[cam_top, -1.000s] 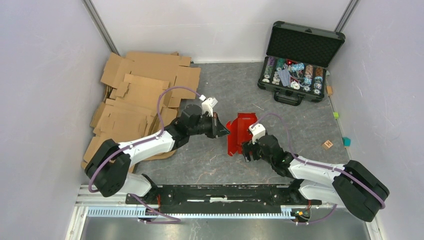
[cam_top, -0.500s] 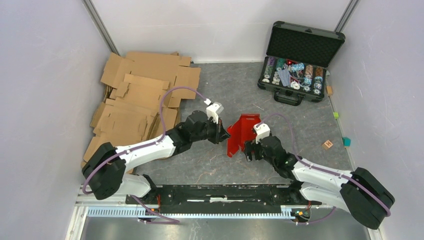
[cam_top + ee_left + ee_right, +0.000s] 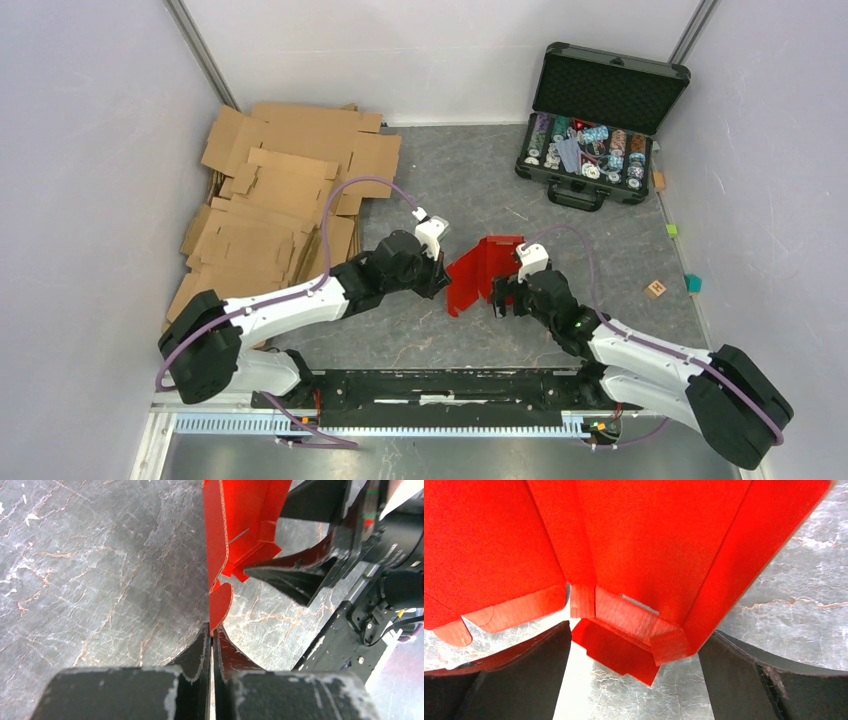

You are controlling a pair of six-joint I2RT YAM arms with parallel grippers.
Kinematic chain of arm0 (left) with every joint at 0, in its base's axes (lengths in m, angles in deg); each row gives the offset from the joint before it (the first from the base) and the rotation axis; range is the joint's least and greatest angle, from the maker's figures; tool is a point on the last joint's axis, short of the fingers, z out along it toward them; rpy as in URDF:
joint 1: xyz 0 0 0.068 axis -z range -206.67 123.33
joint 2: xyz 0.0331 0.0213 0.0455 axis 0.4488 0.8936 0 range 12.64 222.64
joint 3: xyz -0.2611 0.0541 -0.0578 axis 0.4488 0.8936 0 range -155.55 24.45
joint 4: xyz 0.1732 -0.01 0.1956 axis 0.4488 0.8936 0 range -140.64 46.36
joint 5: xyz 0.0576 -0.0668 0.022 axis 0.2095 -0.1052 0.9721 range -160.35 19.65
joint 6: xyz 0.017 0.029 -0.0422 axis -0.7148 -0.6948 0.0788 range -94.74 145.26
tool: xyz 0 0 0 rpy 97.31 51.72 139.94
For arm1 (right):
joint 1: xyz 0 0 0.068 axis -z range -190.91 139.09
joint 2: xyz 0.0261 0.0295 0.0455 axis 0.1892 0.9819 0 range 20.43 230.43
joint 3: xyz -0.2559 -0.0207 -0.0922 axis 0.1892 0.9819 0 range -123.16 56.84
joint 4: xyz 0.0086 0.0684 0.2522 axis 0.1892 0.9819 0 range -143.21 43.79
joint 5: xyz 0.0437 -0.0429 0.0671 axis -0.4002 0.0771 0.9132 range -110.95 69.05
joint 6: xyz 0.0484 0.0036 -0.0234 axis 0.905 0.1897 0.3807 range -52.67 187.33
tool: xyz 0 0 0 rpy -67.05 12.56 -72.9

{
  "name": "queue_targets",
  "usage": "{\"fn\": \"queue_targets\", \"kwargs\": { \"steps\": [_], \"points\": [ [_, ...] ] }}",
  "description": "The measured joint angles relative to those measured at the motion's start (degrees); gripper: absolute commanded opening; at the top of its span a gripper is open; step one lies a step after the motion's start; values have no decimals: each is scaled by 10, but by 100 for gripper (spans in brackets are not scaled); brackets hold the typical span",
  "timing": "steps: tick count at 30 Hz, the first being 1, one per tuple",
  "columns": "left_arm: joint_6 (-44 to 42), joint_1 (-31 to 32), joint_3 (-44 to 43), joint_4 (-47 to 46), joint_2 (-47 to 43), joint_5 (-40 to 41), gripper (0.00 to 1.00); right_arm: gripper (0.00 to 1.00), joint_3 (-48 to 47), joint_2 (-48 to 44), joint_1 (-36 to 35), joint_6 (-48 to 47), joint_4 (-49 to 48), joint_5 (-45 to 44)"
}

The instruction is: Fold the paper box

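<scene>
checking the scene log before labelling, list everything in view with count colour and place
paper box: one, bright red, partly folded, mid table between the pincers
cardboard sheets: a pile, brown, far left of the table
case: one, black, lid open, far right
poker chips: many, mixed colours, inside the case
small blocks: three, wooden, teal, green, along the right edge
table: one, grey marbled
arms: two, white and black, left arm and right arm
left pincer: black, shut on a tab of the paper box
right pincer: black, open, jaws either side of a box corner
</scene>
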Motion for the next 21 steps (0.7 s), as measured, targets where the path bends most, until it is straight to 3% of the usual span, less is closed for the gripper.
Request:
{"fn": "queue_targets", "kwargs": {
  "steps": [5,16,21],
  "points": [
    [-11,0,0,25,-8,8,3,98,0,-27,14,-7,3,0],
    [-20,3,-18,66,-9,23,3,84,-9,-59,31,-28,35,-33],
    [-20,3,-22,76,-9,29,3,68,-9,-105,32,-35,37,-53]
  ]
}}
